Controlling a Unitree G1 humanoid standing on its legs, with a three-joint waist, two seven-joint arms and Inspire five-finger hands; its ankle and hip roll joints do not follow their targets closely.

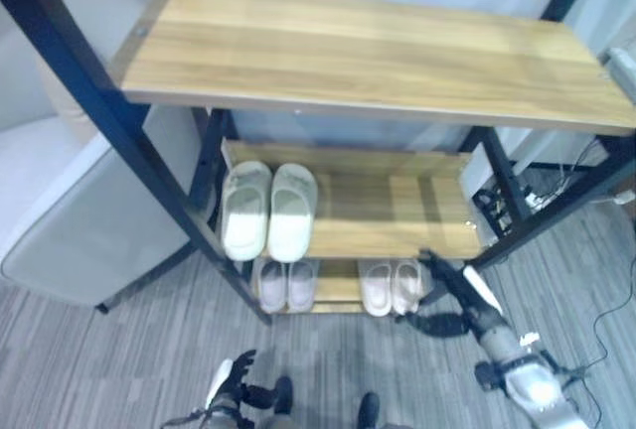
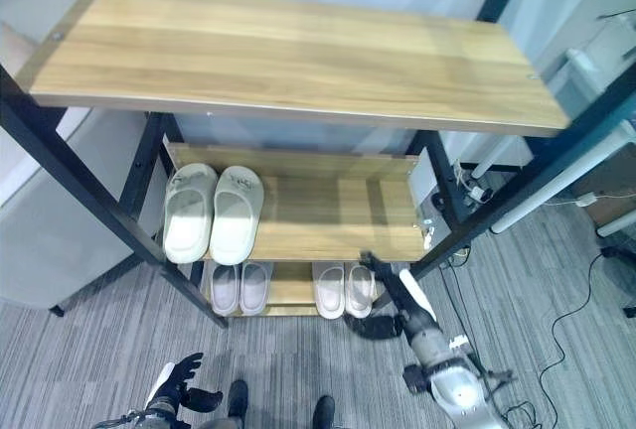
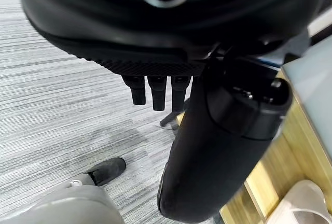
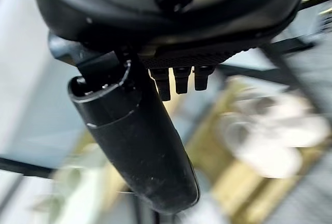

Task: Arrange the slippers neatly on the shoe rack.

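Evidently the right hand (image 1: 444, 322), fingers straight and holding nothing, hovered just right of the bottom-shelf slippers (image 1: 391, 286) (toes pointing inward), nearer than the left hand (image 1: 231, 381).

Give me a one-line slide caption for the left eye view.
Three slipper pairs sit on the shoe rack; right robot hand, open, hangs beside the lowest shelf.

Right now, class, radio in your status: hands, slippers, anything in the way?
Both hands empty, fingers relaxed: left hand low, right hand beside the bottom shelf. Three slipper pairs already on the shoe rack. Nothing blocking.
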